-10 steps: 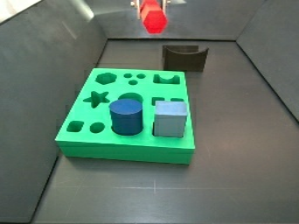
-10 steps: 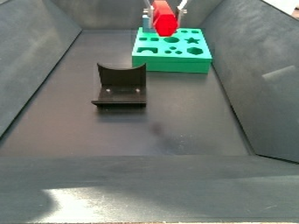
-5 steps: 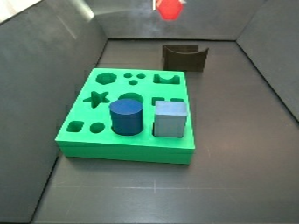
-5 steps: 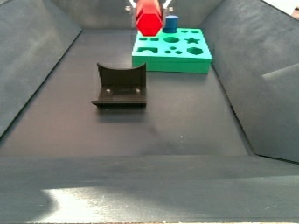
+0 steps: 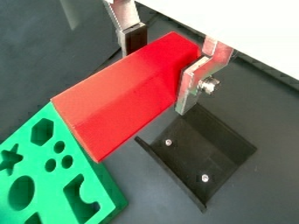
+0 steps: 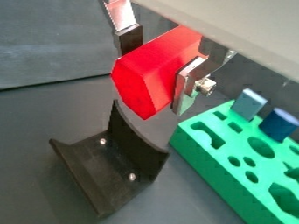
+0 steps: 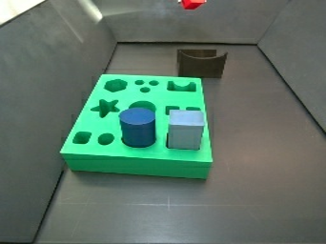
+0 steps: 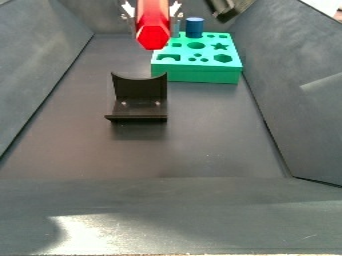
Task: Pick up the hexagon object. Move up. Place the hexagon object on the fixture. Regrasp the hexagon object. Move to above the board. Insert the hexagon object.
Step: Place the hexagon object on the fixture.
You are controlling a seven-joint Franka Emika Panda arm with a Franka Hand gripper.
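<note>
My gripper (image 5: 163, 54) is shut on the red hexagon object (image 5: 126, 92), which lies between the silver fingers in both wrist views (image 6: 155, 70). In a side view the hexagon object (image 8: 152, 24) hangs high above the dark fixture (image 8: 136, 98); in a side view only its lower tip (image 7: 192, 4) shows at the top edge, above the fixture (image 7: 203, 62). The fixture's base plate lies right below the held piece in both wrist views (image 5: 198, 157) (image 6: 111, 166). The green board (image 7: 137, 124) lies apart from the fixture, seen too in a side view (image 8: 201, 58).
A blue cylinder (image 7: 137, 127) and a grey-blue cube (image 7: 186, 129) stand in the board. Dark slanted walls (image 7: 51, 57) close in the floor (image 8: 174, 150) on both sides.
The gripper has carried the hexagon object up and sideways, away from over the board to above the fixture; it has nearly left the top of one side view.
</note>
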